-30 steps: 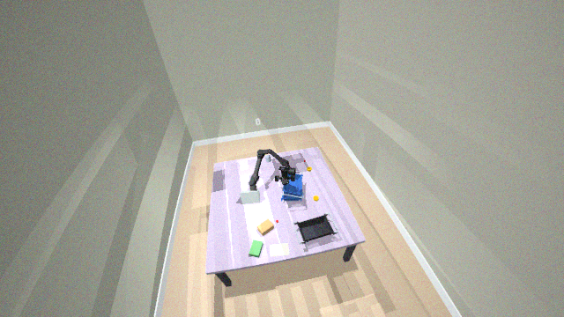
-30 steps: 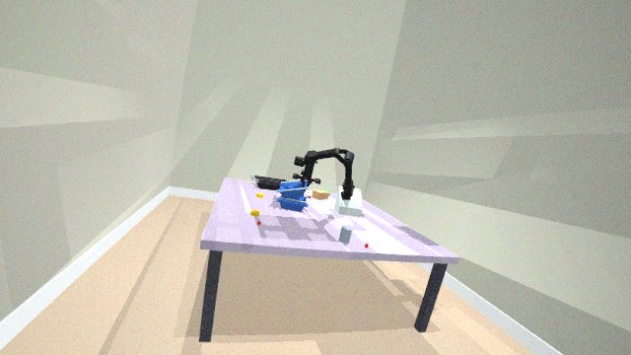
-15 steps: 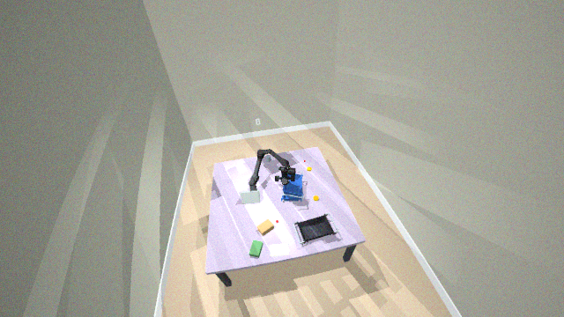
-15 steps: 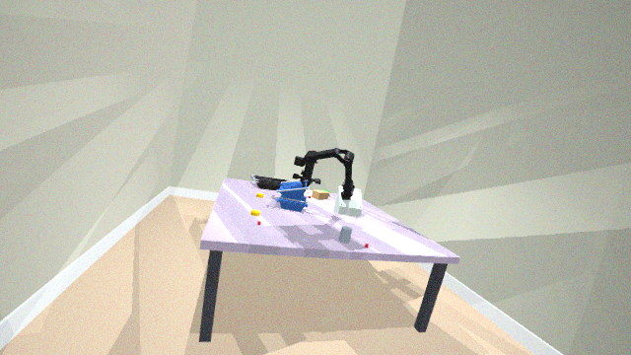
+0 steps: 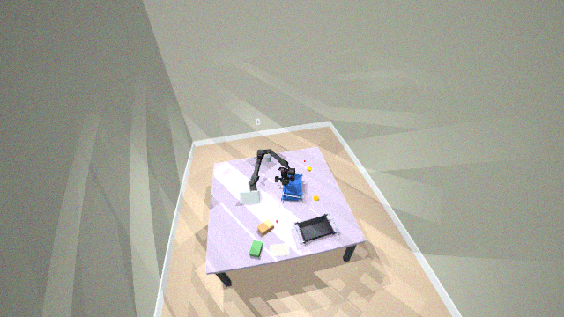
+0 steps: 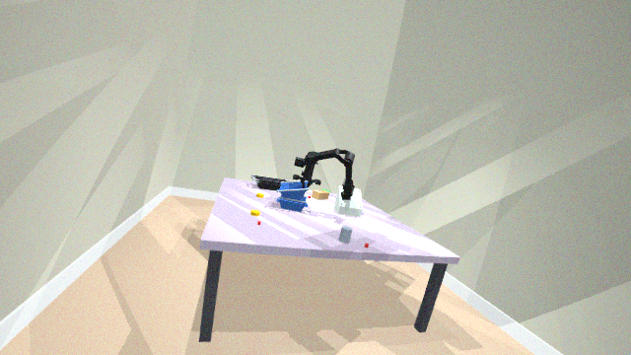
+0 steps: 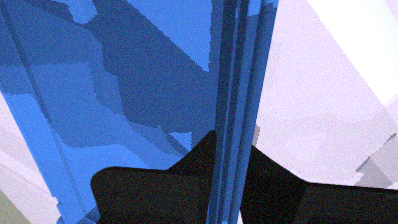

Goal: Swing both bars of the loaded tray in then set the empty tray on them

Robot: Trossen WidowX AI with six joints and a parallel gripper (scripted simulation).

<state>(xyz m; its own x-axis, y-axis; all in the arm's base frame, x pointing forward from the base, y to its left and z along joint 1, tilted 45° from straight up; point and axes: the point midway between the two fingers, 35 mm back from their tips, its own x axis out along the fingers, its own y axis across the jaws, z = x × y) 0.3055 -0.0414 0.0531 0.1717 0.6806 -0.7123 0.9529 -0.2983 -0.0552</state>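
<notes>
My gripper [image 5: 285, 180] [image 6: 306, 184] [image 7: 221, 136] is shut on a side wall of the empty blue tray [image 5: 294, 180] [image 6: 291, 185] [image 7: 150, 85]. That tray hangs over the lower blue tray [image 5: 292, 198] [image 6: 292, 205] and looks somewhat tilted; whether the two touch cannot be told. The lower tray stands on the table, mostly covered, and its blocks are hidden. One pale wire bar [image 5: 293, 195] runs across its near end in the top view. A pale line also crosses at the lower tray's rim in the exterior view. The exact seat of both bars is unclear.
A black tray with wire bars [image 5: 316, 228] [image 6: 268, 183] stands near a table corner. An orange block [image 5: 265, 227] [image 6: 320, 194], a green block [image 5: 256, 248] and a white slab [image 5: 279, 250] lie nearby. Yellow pieces [image 5: 315, 198] [image 6: 254, 213] and a grey cylinder [image 6: 345, 234] are around the blue trays.
</notes>
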